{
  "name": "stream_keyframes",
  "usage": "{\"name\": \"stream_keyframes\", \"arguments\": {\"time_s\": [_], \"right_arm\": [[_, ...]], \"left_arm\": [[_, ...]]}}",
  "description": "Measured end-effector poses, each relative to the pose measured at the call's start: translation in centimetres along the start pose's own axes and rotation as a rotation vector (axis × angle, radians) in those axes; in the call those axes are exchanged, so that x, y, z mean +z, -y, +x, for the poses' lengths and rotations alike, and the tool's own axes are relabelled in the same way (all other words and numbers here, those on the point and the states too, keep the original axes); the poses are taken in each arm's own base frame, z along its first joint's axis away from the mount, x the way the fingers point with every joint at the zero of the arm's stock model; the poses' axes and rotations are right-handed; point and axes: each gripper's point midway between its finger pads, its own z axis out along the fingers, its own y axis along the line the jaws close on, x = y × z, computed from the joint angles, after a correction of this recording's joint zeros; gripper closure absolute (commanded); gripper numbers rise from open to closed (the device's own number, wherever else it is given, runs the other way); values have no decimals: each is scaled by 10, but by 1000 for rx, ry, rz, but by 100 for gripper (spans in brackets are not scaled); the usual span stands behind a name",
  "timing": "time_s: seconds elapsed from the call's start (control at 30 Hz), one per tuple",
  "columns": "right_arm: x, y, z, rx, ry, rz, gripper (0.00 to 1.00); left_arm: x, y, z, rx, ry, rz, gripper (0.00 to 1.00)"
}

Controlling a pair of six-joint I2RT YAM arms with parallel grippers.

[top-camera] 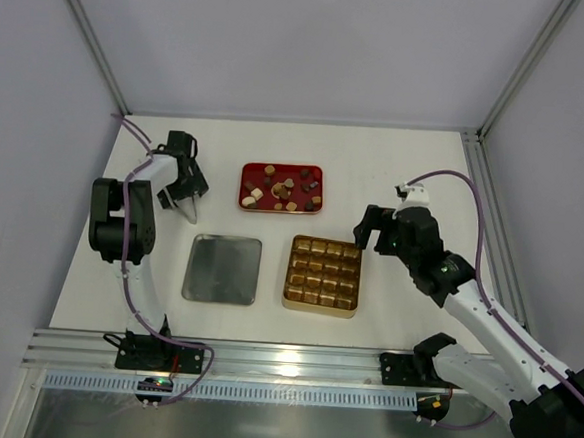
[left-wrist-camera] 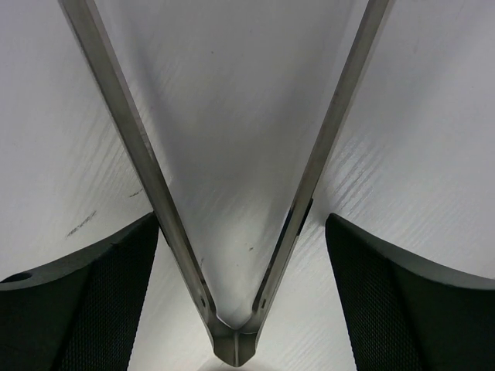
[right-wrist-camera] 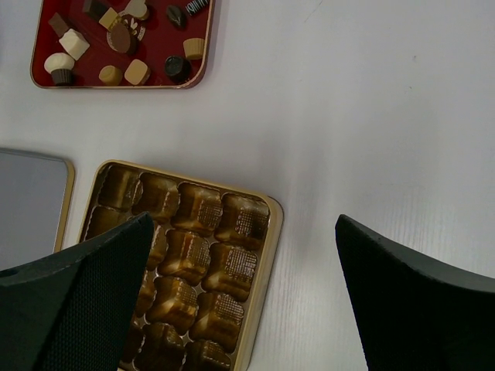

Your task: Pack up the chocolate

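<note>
Steel tongs (left-wrist-camera: 234, 346): on table between left gripper's open jaws, well left of tin (right-wrist-camera: 267, 263), spread wide, nothing between the tips. Silver lid (top-camera: 222, 269): flat, just left of tin. Chocolate (top-camera: 282, 188): all loose in red tray (top-camera: 242, 187), behind tin; the tin's visible cells are bare. Right gripper (top-camera: 367, 232): at tin's right rear corner, jaws wide, empty. Step, judged: start of packing, no piece picked yet. Next move calls for closing left gripper on tongs, then tongs over tray, tips astride one piece, a gentle squeeze, then carry to a cell.
</note>
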Motion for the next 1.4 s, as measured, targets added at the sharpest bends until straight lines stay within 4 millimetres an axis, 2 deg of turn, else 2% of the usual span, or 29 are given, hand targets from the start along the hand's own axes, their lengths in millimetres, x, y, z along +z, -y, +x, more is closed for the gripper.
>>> {"name": "stream_keyframes", "arguments": {"time_s": [0.23, 0.27, 0.33, 0.37, 0.47, 0.77, 0.87, 1.13, 1.4], "right_arm": [[4, 1, 5, -1, -10, 0, 0], [5, 1, 6, -2, -14, 0, 0], [6, 1, 8, -2, -20, -1, 0], [7, 1, 10, -3, -25, -1, 0], [8, 1, 12, -4, -33, -1, 0], [9, 0, 12, -4, -31, -3, 0], [9, 0, 12, -4, -31, -3, 0], [9, 0, 12, -4, -31, -3, 0], [12, 1, 16, -7, -46, 4, 0]], "left_arm": [[1, 2, -1, -4, 3, 10, 32], [1, 2, -1, -4, 3, 9, 39], [1, 2, -1, -2, 3, 9, 45], [1, 2, -1, -1, 3, 8, 52], [1, 1, -1, 4, 4, 7, 58], [-5, -5, 3, 35, -18, -17, 63], [-18, -8, 1, 49, -14, -23, 64], [-74, -4, -20, 67, 81, 18, 65], [-115, -4, -18, 90, 125, 51, 65]]}}
